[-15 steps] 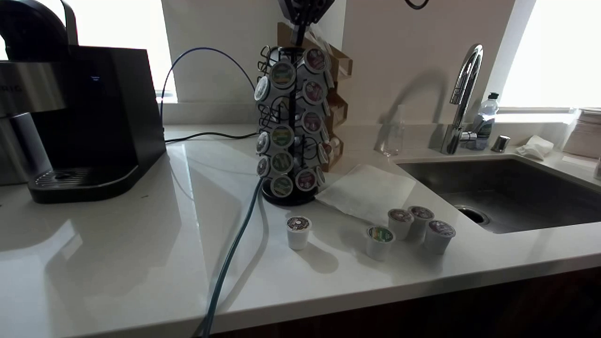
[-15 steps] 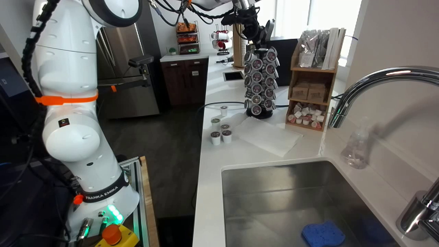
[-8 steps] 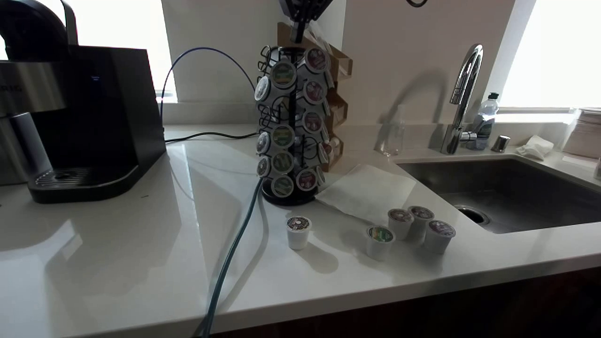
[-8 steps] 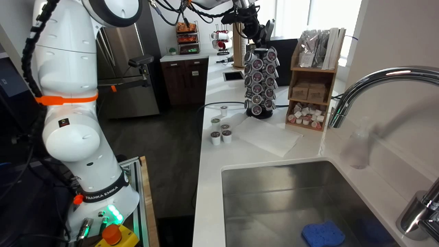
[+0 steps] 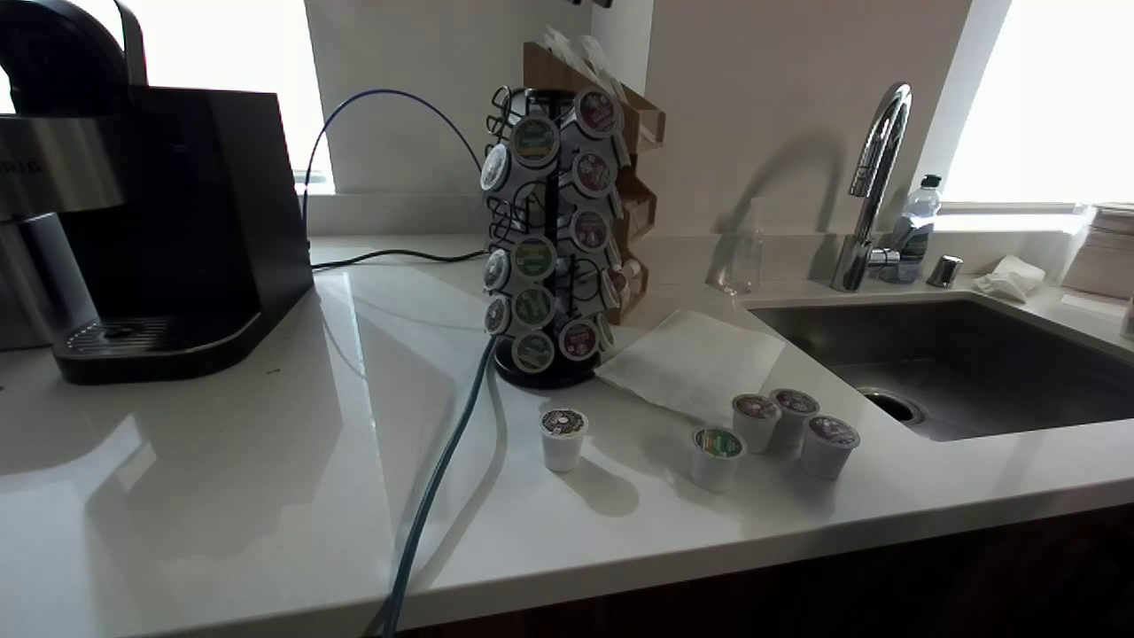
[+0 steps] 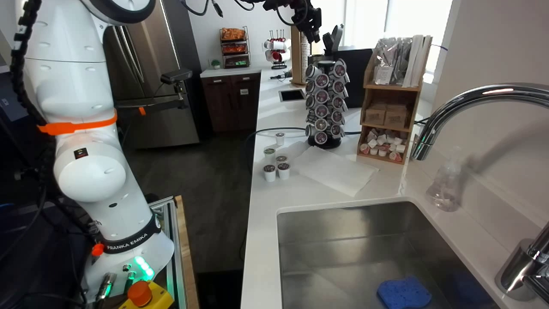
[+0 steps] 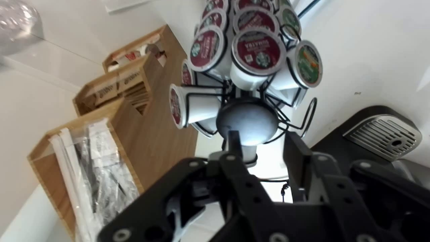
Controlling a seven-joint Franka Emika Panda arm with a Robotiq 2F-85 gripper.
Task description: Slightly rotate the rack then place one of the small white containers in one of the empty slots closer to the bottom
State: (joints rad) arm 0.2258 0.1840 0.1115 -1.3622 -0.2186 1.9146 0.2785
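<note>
Standing at six o'clock from the rack [image 5: 551,213], one pod [image 5: 563,441] looks light, slick; the spread gripper [image 7: 263,143] should pinch its sides.

There are five loose coffee pods [image 5: 563,446], one pod carousel [image 7: 250,121], one coffee machine [image 5: 213,204], one three-tier organizer [image 7: 161,144] and one sponge [image 6: 404,292].

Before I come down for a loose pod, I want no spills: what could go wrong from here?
Lowering the open gripper from above the rack might catch the wire loop sticking out near its top. Four loose pods stand close together, so grabbing one could topple a neighbour; the lone pod looks safer. The empty-looking slot low on the rack sits between seated pods, so a placement there may nudge them.
</note>
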